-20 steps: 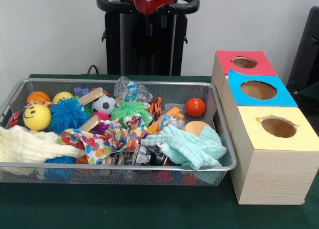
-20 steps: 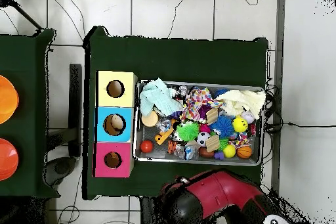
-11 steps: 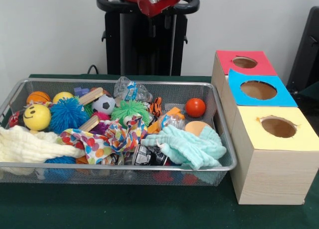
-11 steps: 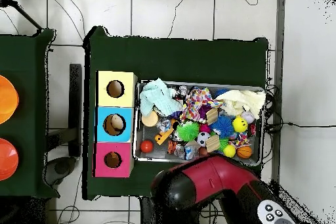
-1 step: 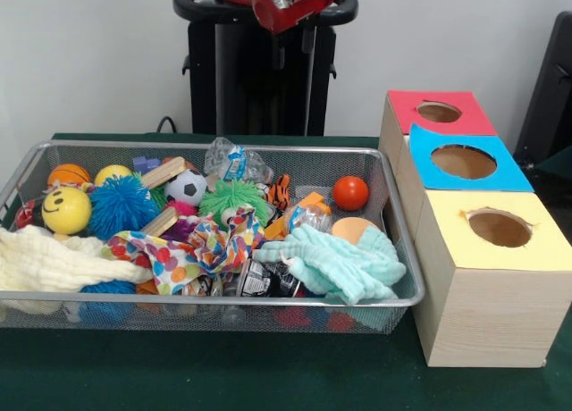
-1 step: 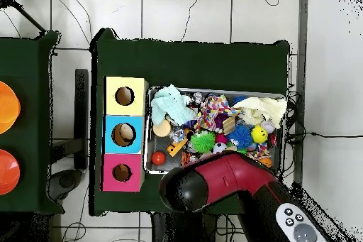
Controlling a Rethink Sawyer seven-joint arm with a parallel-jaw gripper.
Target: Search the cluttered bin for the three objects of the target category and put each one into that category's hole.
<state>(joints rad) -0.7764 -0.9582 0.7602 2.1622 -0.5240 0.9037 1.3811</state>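
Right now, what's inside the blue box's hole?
In the overhead view, a pale tan rounded object shows through the hole of the blue box. In the front view the hole shows only tan interior; what the object is cannot be told.

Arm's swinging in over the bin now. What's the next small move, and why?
Probably keep carrying the gripper forward over the wire bin before any descent. In the front view it hangs high at the far side, holding nothing, and overhead the arm covers only the bin's near edge. The balls, like the red ball, lie further in.
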